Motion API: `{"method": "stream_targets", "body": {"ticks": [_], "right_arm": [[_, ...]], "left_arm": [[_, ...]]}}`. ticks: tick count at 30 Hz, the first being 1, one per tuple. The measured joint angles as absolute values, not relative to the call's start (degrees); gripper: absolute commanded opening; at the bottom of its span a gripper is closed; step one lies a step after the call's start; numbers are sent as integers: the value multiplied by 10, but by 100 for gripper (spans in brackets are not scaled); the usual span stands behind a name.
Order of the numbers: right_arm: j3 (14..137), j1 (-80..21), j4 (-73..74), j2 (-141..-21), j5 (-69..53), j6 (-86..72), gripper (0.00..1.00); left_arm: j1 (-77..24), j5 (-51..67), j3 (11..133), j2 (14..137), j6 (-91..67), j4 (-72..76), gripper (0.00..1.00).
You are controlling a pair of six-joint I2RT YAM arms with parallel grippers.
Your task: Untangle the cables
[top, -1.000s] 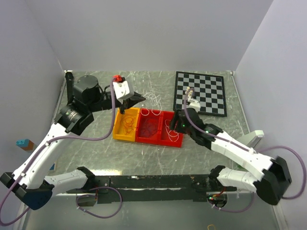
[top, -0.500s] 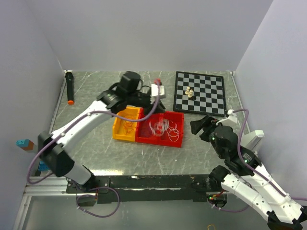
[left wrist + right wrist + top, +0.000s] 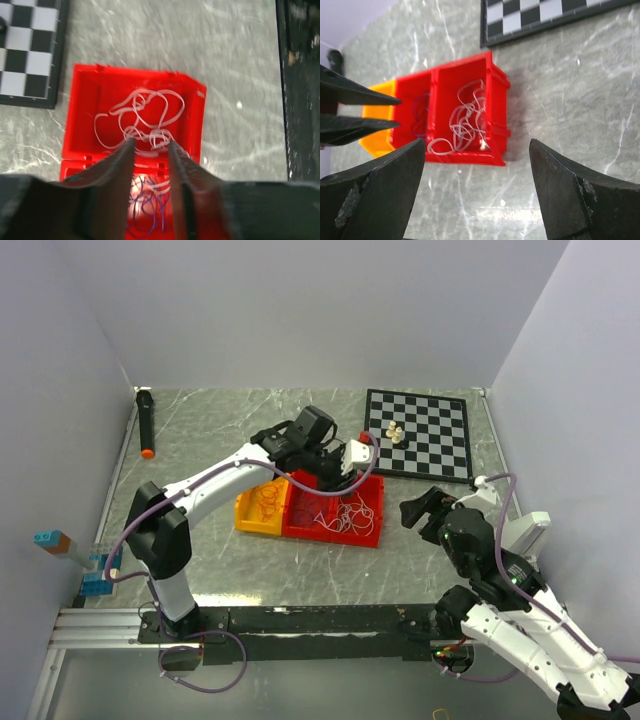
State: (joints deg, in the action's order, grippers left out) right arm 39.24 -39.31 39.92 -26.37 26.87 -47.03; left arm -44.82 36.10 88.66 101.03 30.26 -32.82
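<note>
Three pale walls around grey marbled table; left jaws narrowly apart, right jaws wide apart, both empty.

Bright, even light; left claw looks blurred.

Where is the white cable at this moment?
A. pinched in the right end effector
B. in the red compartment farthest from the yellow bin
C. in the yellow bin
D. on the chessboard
B: the white cable lies looped in the end compartment of the red bin, on the side away from the yellow bin; the right end effector is open and empty.
</note>
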Motion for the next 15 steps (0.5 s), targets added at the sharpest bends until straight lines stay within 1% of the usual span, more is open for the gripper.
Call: {"method": "stream_targets", "body": {"ticks": [3, 6, 11, 15], "right_arm": [[367, -393, 397, -260, 257, -470, 91], [344, -393, 396, -256, 239, -468, 92], [339, -393, 385, -270, 215, -462, 89], [333, -393, 370, -283, 202, -459, 86]], "left_arm": [[-450, 360, 883, 1010, 356, -367, 43], [-458, 357, 853, 1000, 419, -403, 43], [-481, 337, 766, 971, 488, -432, 39], [-496, 313, 731, 966, 490, -416, 33]]}}
